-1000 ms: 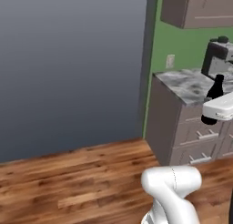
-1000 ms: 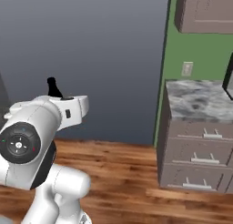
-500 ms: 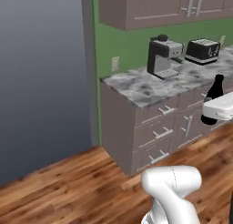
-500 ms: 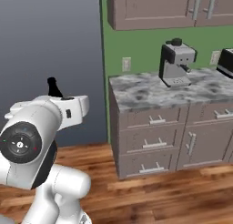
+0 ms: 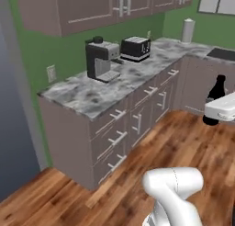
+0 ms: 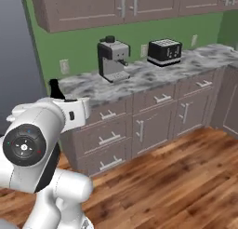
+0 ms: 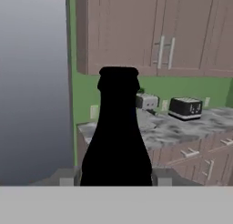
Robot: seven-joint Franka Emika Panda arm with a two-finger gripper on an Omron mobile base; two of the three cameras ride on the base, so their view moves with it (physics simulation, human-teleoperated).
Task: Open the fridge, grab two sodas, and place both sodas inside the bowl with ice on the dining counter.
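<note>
My gripper (image 5: 212, 117) is shut on a near-black soda (image 5: 216, 90) bottle, held upright at the right edge of the left base view. In the hand view the soda (image 7: 117, 136) stands dark between the two grey fingertips (image 7: 67, 178), its narrow neck pointing up. From the right base view just the soda's top (image 6: 54, 87) pokes out behind my white arm. A plain grey surface (image 5: 13, 142) runs along the far left. The bowl, the ice and the dining counter are out of view.
A marbled worktop (image 5: 92, 95) over brown drawers stands ahead, carrying a coffee machine (image 5: 102, 59), a toaster (image 5: 135, 48) and a white roll (image 5: 187, 31). Brown upper cabinets (image 5: 92, 9) hang above. Wooden floor (image 5: 183, 138) stretches open to the right.
The base has turned: the whole picture has slid left, the grey surface has passed to the edge and the worktop with its appliances has come into view. The soda stays in the grip.
</note>
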